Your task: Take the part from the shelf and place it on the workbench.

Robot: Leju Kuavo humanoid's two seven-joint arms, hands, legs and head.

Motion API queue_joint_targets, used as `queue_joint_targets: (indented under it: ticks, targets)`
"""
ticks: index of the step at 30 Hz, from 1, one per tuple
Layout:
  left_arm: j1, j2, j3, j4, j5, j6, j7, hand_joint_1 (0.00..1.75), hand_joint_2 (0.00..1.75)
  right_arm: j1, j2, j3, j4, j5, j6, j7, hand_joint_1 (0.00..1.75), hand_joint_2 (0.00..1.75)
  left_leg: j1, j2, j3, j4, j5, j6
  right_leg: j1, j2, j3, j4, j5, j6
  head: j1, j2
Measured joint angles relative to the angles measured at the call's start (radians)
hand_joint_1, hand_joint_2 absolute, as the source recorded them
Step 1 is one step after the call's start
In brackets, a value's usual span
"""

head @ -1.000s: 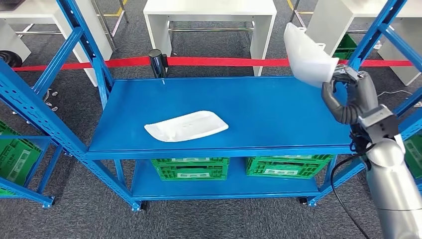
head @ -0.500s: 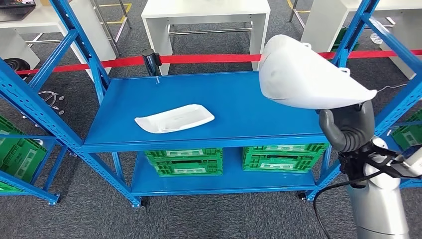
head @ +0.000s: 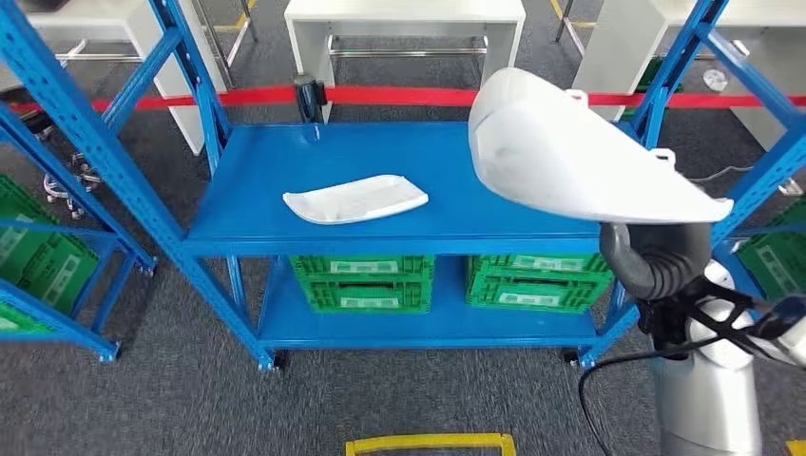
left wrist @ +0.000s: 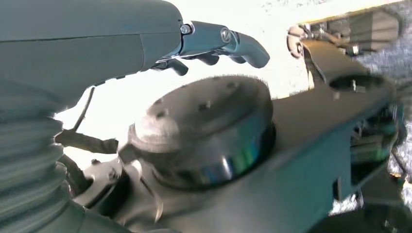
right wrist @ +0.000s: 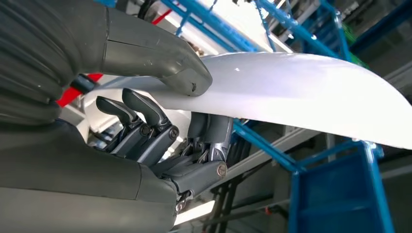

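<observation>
My right hand (head: 656,256) grips a large white curved part (head: 570,161) from below and holds it up in the air, in front of the right end of the blue shelf (head: 285,161). In the right wrist view the thumb lies on top of the part (right wrist: 301,92) and the fingers (right wrist: 145,121) curl under it. A second, flatter white part (head: 355,199) lies on the shelf top, left of centre. In the left wrist view my left hand (left wrist: 214,43) holds nothing, its fingers loosely extended.
Green crates (head: 364,282) (head: 537,280) sit on the lower shelf level. Blue rack uprights (head: 86,142) stand at left and right, with another green crate (head: 38,266) at far left. A red barrier tape (head: 399,95) and white tables (head: 404,14) lie behind. A yellow floor mark (head: 432,443) is near me.
My right hand has drawn the white part away from the shelf's far right toward me and turned it flatter. The whole view has shifted, so the camera has moved back.
</observation>
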Motion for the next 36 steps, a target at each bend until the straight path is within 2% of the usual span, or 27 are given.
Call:
queue_joint_targets:
  ticks: [1,2,3,4,5,6,8,9,10,12,13,14,17,18,19,20,21,22,23,25,26,28,33,36]
  targets:
    - [0.000,0.001,0.000,0.000,0.000,0.000,0.000,0.00,1.75,-0.002,0.000,0.000,-0.001,0.001,0.002,0.000,1.75,1.75,0.000,0.001,-0.015,0.001,0.011,0.004,0.001,0.000,-0.018,0.065,-0.049,0.002,0.001,0.000]
    - [0.000,0.001,0.000,0.000,0.000,0.000,0.000,0.00,1.75,-0.002,0.001,0.001,-0.001,0.003,0.003,0.000,1.75,1.75,0.000,0.001,-0.031,0.004,0.022,0.005,0.001,0.000,-0.032,0.129,-0.084,0.004,0.001,0.000]
    - [0.000,0.001,0.000,0.000,0.000,0.000,0.000,0.00,1.75,-0.002,0.002,0.002,-0.001,0.006,0.003,0.000,1.75,1.75,0.000,0.002,-0.047,0.007,0.032,0.005,0.001,0.000,-0.035,0.174,-0.099,0.006,0.001,0.000]
    - [0.000,0.001,0.000,0.000,0.000,0.000,0.000,0.00,1.75,-0.002,0.002,0.003,-0.002,0.010,0.001,0.000,1.75,1.75,0.000,0.002,-0.063,0.011,0.041,0.004,0.001,0.000,-0.023,0.186,-0.093,0.006,0.001,0.000]
    - [0.000,0.001,0.000,0.000,0.000,0.000,0.000,0.00,1.75,-0.003,0.004,0.005,-0.003,0.017,-0.002,0.000,1.75,1.75,0.000,0.002,-0.079,0.016,0.050,0.003,0.001,0.000,0.008,0.163,-0.073,0.005,0.001,0.000]
    - [0.000,0.000,0.000,0.000,0.000,0.000,0.000,0.00,1.75,-0.004,0.006,0.007,-0.006,0.024,-0.008,0.000,1.75,1.75,0.000,0.002,-0.094,0.021,0.058,0.000,0.001,-0.001,0.057,0.107,-0.050,0.003,0.001,0.000]
    - [0.000,0.000,0.000,0.000,0.000,0.000,0.000,0.00,1.75,-0.009,0.013,0.013,-0.015,0.041,-0.025,0.000,1.75,1.75,-0.001,0.001,-0.117,0.032,0.073,-0.008,0.005,-0.001,0.157,-0.026,-0.043,-0.005,0.000,0.000]
    - [-0.001,0.000,0.000,0.000,0.000,0.000,0.000,0.00,1.75,-0.012,0.017,0.017,-0.021,0.048,-0.037,0.000,1.75,1.75,-0.001,0.001,-0.122,0.036,0.079,-0.014,0.007,-0.001,0.185,-0.070,-0.050,-0.010,0.000,0.000]
    - [-0.001,0.000,0.000,0.000,0.000,0.000,0.000,0.00,1.75,-0.014,0.020,0.020,-0.026,0.055,-0.049,0.000,1.75,1.75,-0.001,0.001,-0.124,0.036,0.086,-0.020,0.010,0.000,0.192,-0.089,-0.056,-0.016,0.000,0.000]
    - [-0.001,0.001,0.000,0.000,0.002,0.000,0.000,0.00,1.75,-0.017,0.025,0.028,-0.035,0.065,-0.067,0.000,1.75,1.75,0.001,0.000,-0.126,0.035,0.095,-0.033,0.010,-0.001,0.183,-0.098,-0.042,-0.029,0.000,0.000]
    - [-0.001,0.002,0.000,0.000,0.004,0.000,0.001,0.00,1.75,-0.018,0.028,0.033,-0.037,0.069,-0.071,0.000,1.75,1.75,0.002,-0.001,-0.132,0.041,0.086,-0.040,0.008,-0.003,0.178,-0.101,-0.032,-0.035,0.000,0.000]
    - [0.000,0.003,0.000,0.000,0.006,0.002,0.001,0.00,1.75,-0.019,0.031,0.040,-0.038,0.075,-0.075,0.000,1.75,1.75,0.004,-0.002,-0.141,0.061,0.057,-0.047,0.006,-0.004,0.170,-0.106,-0.019,-0.040,0.000,0.000]
    - [-0.001,0.004,0.000,0.000,0.015,0.006,-0.001,0.00,1.75,-0.020,0.038,0.060,-0.038,0.093,-0.081,0.001,1.75,1.75,0.013,-0.003,-0.167,0.201,-0.088,-0.064,0.004,-0.006,0.132,-0.109,0.019,-0.049,0.000,0.000]
    - [-0.001,0.004,0.000,0.000,0.018,0.006,-0.003,0.00,1.75,-0.020,0.039,0.067,-0.037,0.099,-0.082,0.001,1.75,1.75,0.017,-0.003,-0.168,0.247,-0.109,-0.069,0.004,-0.006,0.117,-0.108,0.031,-0.048,0.000,0.000]
    - [0.000,0.004,0.000,0.000,0.021,0.006,-0.005,0.00,1.75,-0.021,0.041,0.075,-0.035,0.106,-0.082,0.001,1.75,1.75,0.020,-0.003,-0.160,0.274,-0.105,-0.072,0.004,-0.007,0.101,-0.107,0.043,-0.047,0.000,0.000]
    - [0.001,0.004,0.000,0.000,0.024,0.006,-0.008,0.00,1.75,-0.023,0.042,0.084,-0.033,0.113,-0.082,0.001,1.75,1.75,0.023,-0.003,-0.142,0.277,-0.081,-0.074,0.004,-0.008,0.084,-0.105,0.055,-0.044,0.000,0.000]
    - [0.002,0.004,0.000,0.000,0.027,0.006,-0.010,0.00,1.75,-0.025,0.043,0.092,-0.031,0.118,-0.082,0.001,1.75,1.75,0.026,-0.002,-0.114,0.255,-0.052,-0.075,0.003,-0.008,0.068,-0.102,0.067,-0.041,0.000,0.000]
    - [0.003,0.004,0.000,0.000,0.030,0.006,-0.012,0.00,1.75,-0.028,0.044,0.099,-0.028,0.122,-0.083,0.001,1.75,1.75,0.028,-0.003,-0.069,0.203,-0.038,-0.075,0.002,-0.009,0.053,-0.099,0.078,-0.036,0.000,0.000]
    - [0.004,0.005,0.000,0.000,0.033,0.006,-0.015,0.00,1.75,-0.033,0.045,0.105,-0.025,0.125,-0.084,0.001,1.75,1.75,0.027,-0.004,-0.019,0.135,-0.041,-0.073,0.002,-0.009,0.040,-0.097,0.088,-0.030,0.000,0.000]
    - [0.004,0.006,0.000,0.000,0.039,0.006,-0.021,0.00,1.75,-0.046,0.046,0.114,-0.018,0.126,-0.086,0.001,1.75,1.75,0.021,-0.008,0.040,0.033,-0.064,-0.061,0.001,-0.012,0.027,-0.098,0.109,-0.016,0.001,0.000]
    - [0.004,0.007,0.001,0.000,0.041,0.006,-0.024,0.00,1.75,-0.052,0.046,0.118,-0.015,0.126,-0.087,0.001,1.75,1.75,0.017,-0.009,0.045,0.014,-0.067,-0.055,0.000,-0.013,0.025,-0.101,0.117,-0.011,0.001,0.000]
    - [0.004,0.007,0.001,0.000,0.044,0.006,-0.026,0.00,1.75,-0.057,0.046,0.122,-0.011,0.125,-0.087,0.001,1.75,1.75,0.014,-0.009,0.037,0.014,-0.062,-0.048,-0.001,-0.013,0.024,-0.105,0.127,-0.006,0.001,0.000]
    - [0.005,0.007,0.001,0.000,0.044,0.006,-0.026,0.00,1.75,-0.058,0.046,0.122,-0.010,0.125,-0.087,0.001,1.75,1.75,0.012,-0.009,0.035,0.014,-0.061,-0.046,-0.003,-0.014,0.024,-0.107,0.130,-0.004,0.001,0.000]
    - [0.009,0.008,0.002,0.000,0.048,0.006,-0.027,0.00,1.75,-0.060,0.047,0.127,0.000,0.121,-0.086,0.001,1.75,1.75,0.010,-0.006,0.027,0.008,-0.043,-0.030,-0.009,-0.013,0.021,-0.111,0.137,0.006,0.001,0.000]
